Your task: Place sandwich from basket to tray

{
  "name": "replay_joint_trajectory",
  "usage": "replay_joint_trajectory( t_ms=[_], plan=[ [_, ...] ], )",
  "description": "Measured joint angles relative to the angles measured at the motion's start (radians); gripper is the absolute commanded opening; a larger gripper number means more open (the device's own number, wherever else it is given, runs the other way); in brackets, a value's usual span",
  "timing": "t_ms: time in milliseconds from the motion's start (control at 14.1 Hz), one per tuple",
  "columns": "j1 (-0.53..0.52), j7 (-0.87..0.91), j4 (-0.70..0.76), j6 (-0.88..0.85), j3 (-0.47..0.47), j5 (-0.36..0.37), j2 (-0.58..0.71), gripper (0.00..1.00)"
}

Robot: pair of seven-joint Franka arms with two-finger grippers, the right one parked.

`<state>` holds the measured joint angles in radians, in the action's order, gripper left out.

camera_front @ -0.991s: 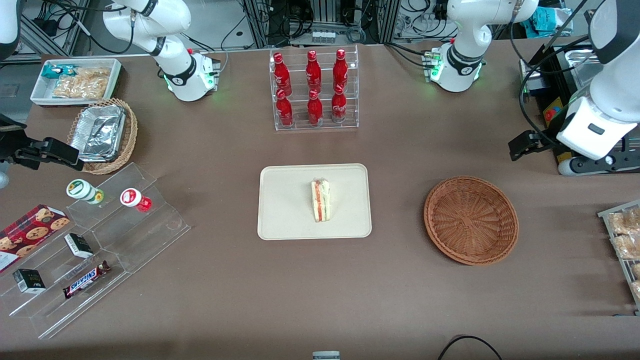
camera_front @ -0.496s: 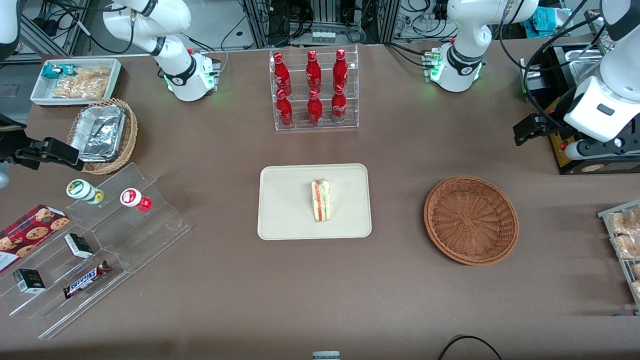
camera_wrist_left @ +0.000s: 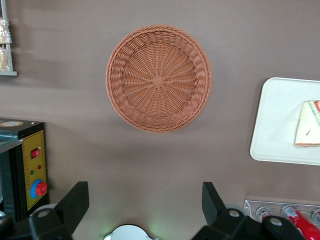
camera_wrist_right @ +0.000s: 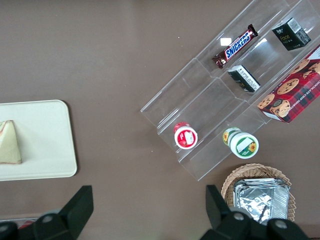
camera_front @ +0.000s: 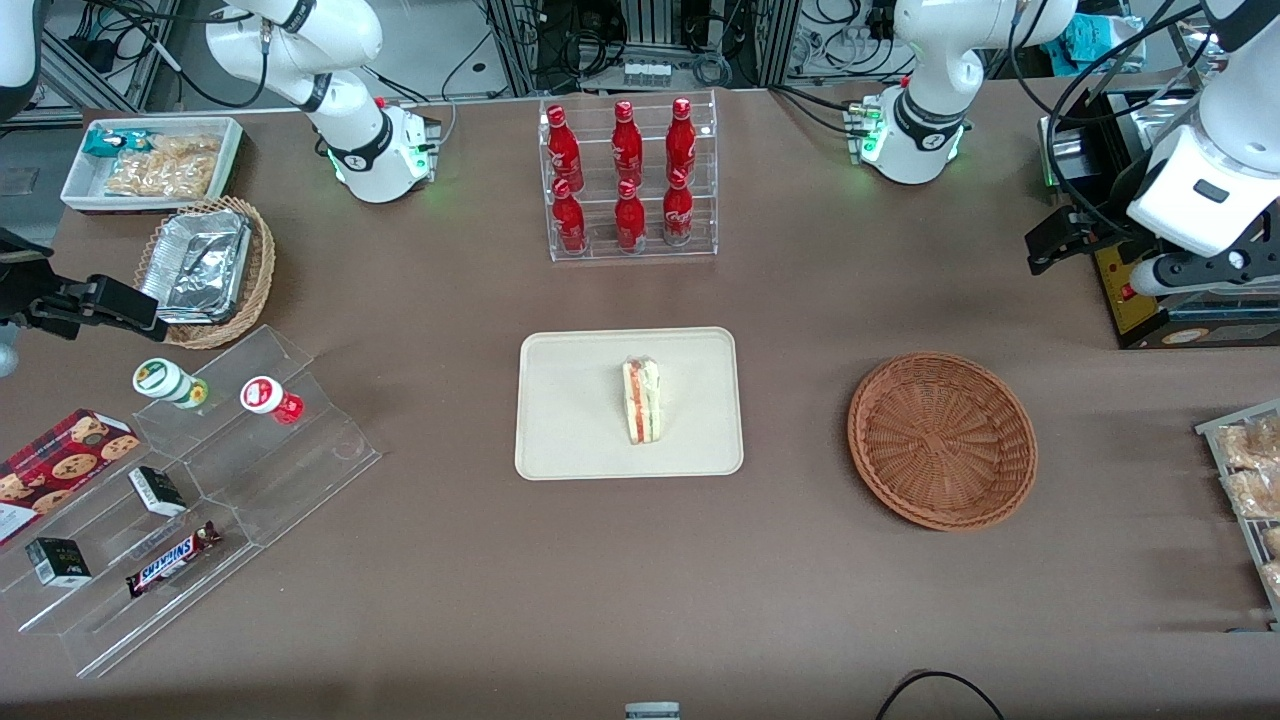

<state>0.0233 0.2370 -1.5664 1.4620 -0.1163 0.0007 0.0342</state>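
The sandwich, a wrapped white wedge with red and green layers, lies on the cream tray at mid-table. The left wrist view shows the sandwich on the tray too. The reddish-brown wicker basket sits beside the tray toward the working arm's end, with nothing in it. My gripper hangs high, farther from the front camera than the basket. My gripper is open and holds nothing.
A rack of red bottles stands farther back than the tray. A black and yellow box lies under the arm. Bagged pastries lie at the table edge. Clear snack steps and a foil-tray basket are toward the parked arm's end.
My gripper has drawn up and away from the front camera. The sandwich, tray and basket have not moved.
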Motion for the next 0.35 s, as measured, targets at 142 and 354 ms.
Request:
replay_joint_trajectory(
  t_ms=[142, 354],
  plan=[
    [0.0, -0.001, 0.0, 0.007, 0.0, -0.011, 0.001, 1.0],
    [0.0, -0.001, 0.0, 0.013, 0.0, -0.013, 0.001, 1.0]
  ],
)
